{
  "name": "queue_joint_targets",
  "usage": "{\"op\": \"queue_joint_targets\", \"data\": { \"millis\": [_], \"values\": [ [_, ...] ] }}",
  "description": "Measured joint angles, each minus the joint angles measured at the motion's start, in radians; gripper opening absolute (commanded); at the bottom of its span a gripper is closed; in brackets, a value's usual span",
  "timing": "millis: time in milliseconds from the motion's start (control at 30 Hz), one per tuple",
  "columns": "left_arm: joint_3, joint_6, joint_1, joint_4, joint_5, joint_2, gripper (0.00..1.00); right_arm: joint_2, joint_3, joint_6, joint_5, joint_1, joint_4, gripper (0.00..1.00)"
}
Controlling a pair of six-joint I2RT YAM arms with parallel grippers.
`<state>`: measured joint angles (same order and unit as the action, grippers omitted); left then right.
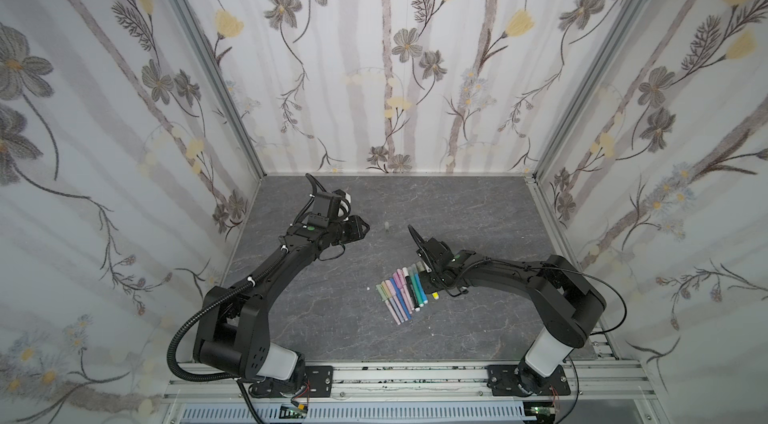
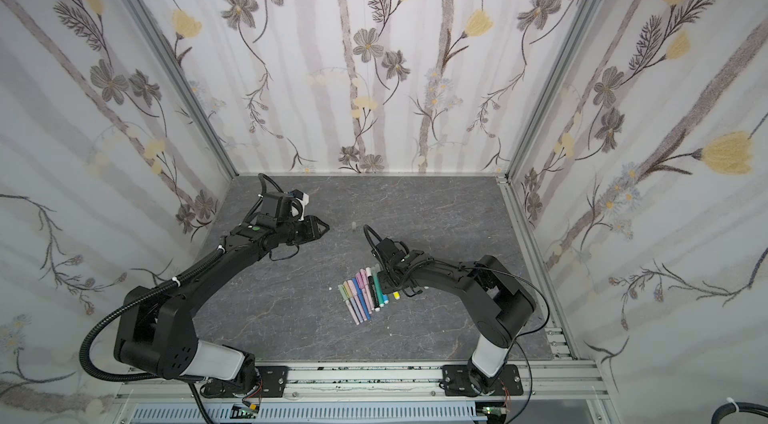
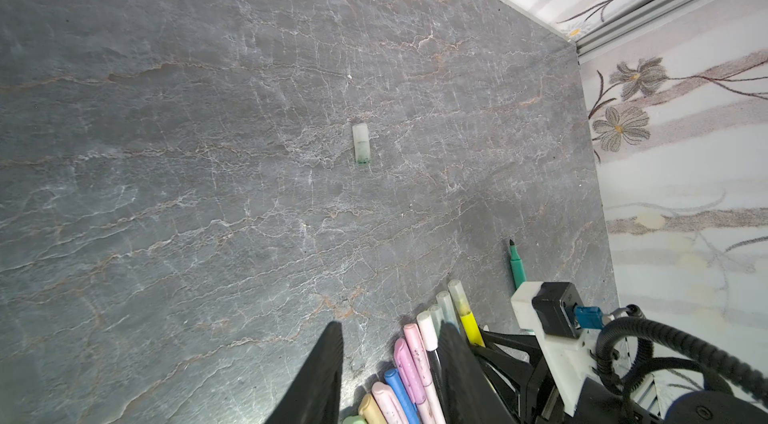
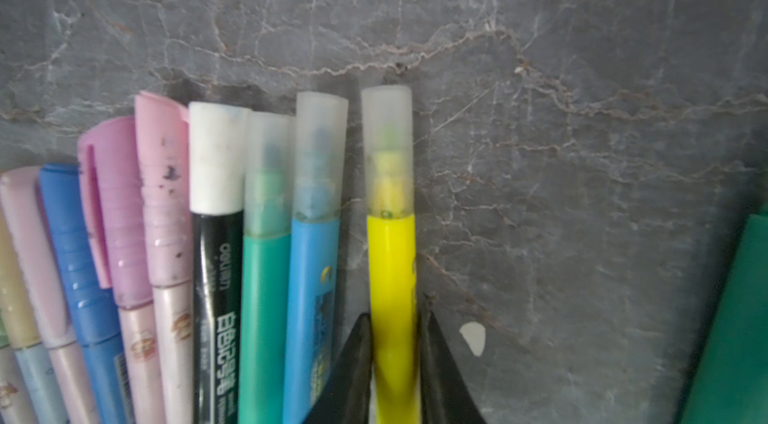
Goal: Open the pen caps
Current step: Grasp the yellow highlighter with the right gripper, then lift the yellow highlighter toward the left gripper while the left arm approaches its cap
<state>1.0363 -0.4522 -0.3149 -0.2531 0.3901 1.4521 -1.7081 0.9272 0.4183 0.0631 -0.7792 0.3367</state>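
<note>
A row of capped pens (image 1: 401,293) (image 2: 365,291) lies side by side on the grey slate table, right of centre. My right gripper (image 4: 394,318) is shut on the yellow pen (image 4: 392,268) at the row's right end. Its translucent cap (image 4: 386,147) is still on. In the top views the right wrist (image 1: 436,266) hides those jaws. My left gripper (image 1: 365,228) (image 3: 390,326) hovers open and empty over the table's left back. One loose translucent pen cap (image 1: 387,226) (image 3: 361,146) lies between the arms. An uncapped green pen (image 3: 516,264) (image 4: 735,339) lies apart beside the row.
Flowered walls close in the table on three sides, with metal corner posts (image 1: 552,143). An aluminium rail (image 1: 415,376) carrying both arm bases runs along the front edge. A small white fleck (image 4: 473,338) sits on the slate beside the yellow pen.
</note>
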Motion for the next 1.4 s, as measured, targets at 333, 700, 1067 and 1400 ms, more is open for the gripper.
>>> {"op": "queue_joint_targets", "data": {
  "millis": [333, 700, 1067, 1400],
  "values": [
    [0.014, -0.027, -0.033, 0.01, 0.05, -0.008, 0.4, 0.061, -0.063, -0.001, -0.045, 0.019, -0.041, 0.03],
    [0.037, -0.103, -0.241, 0.08, 0.102, 0.051, 0.41, 0.284, -0.084, -0.041, -0.166, 0.135, -0.046, 0.01],
    [0.099, -0.169, -0.345, 0.177, 0.11, 0.183, 0.41, 0.336, -0.089, -0.053, -0.265, 0.174, -0.074, 0.0],
    [0.144, -0.181, -0.356, 0.196, 0.11, 0.269, 0.41, 0.354, -0.091, -0.042, -0.277, 0.174, -0.099, 0.0]
  ]
}}
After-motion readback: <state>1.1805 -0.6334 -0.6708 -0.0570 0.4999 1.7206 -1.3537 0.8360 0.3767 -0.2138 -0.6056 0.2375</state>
